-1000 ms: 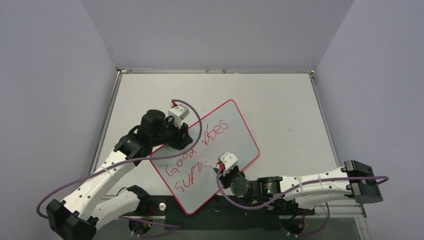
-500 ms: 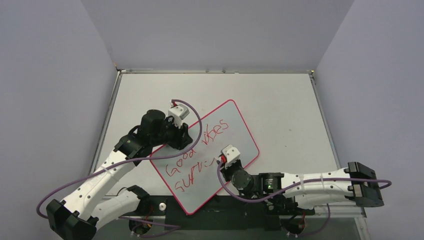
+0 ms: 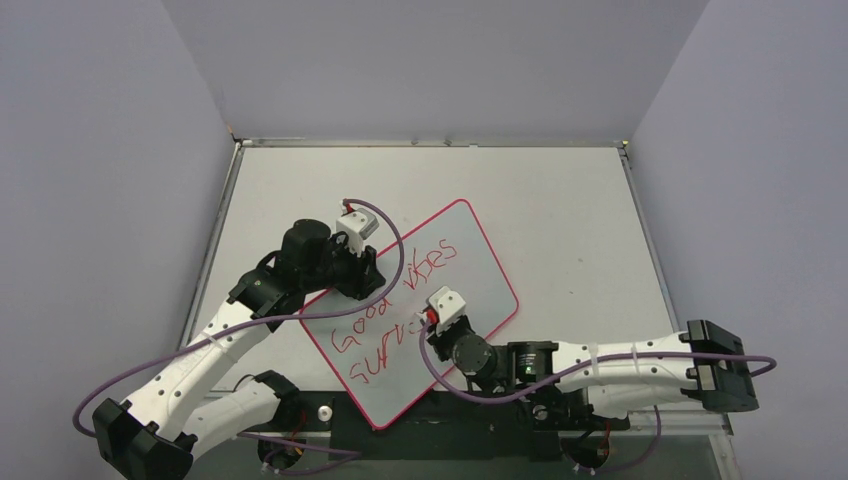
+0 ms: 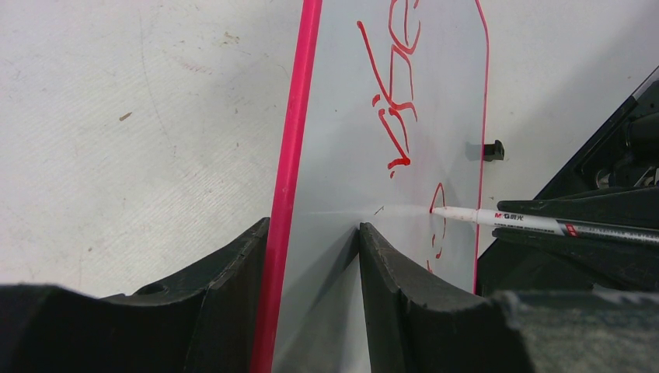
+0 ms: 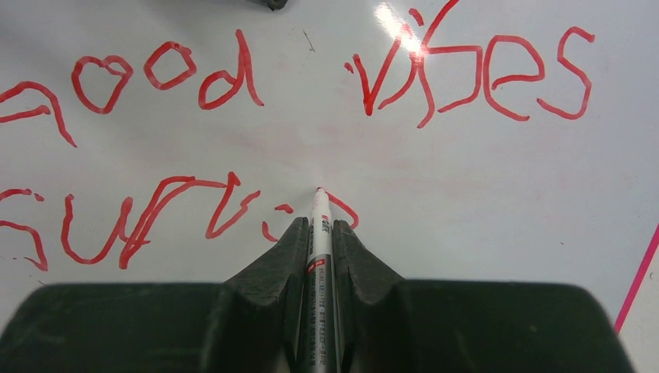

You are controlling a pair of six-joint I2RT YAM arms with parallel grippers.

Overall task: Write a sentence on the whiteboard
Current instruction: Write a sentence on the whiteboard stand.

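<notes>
top view: board [image 3: 475, 268] askew on desk [image 3: 570, 210], left of centre in the picture, one corner toward the bottom edge. sentence [image 3: 395, 312] in red across the board's middle, two lines. left jaws at the board's upper-left edge, right jaws over its lower-right part, at the end of the second line.

left jaws: partway closed astride the pink rim [image 4: 290, 171], one finger each side, apparently pinching that edge. probably placed there to keep the board from sliding under pen pressure.

right jaws: shut tight on marker [image 5: 319, 249], barrel lying along the gap, tip projecting ahead and touching the board just past the second line. probably held so to keep the nib in plain sight of the wrist camera. judged mid-word, second line unfinished.

right wrist view: gives legible text, "good vibes" above and a "surv"-like scrawl below, with a short curved stroke at the nib and a glare spot at upper centre. omits all but a tip of the left jaws.

left wrist view: gives the hold on the rim, the marker entering from the right with tip on the surface, and a black clip [image 4: 491, 149] on the far edge. renders the text foreshortened and unreadable.

top view alone: gives board placement and both arms together, but too small to show finger contact.
</notes>
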